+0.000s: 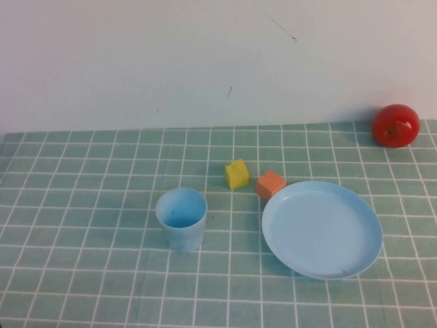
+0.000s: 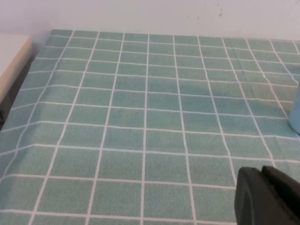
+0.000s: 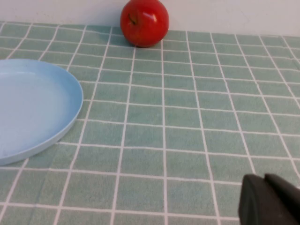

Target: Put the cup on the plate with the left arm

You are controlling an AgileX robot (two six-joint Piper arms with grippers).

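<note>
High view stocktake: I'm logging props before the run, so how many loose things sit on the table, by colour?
Light blue: 2, the cup and the plate
Yellow: 1, block
Orange: 1, block
Red: 1, apple
Total: 5

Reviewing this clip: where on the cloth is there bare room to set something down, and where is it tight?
Bare cloth lies left of the cup, along the near edge, and between cup and plate. It is tight where the yellow block and orange block crowd the plate's far-left rim. The apple takes the far right corner. The left claw and right claw show only in their wrist views.
</note>
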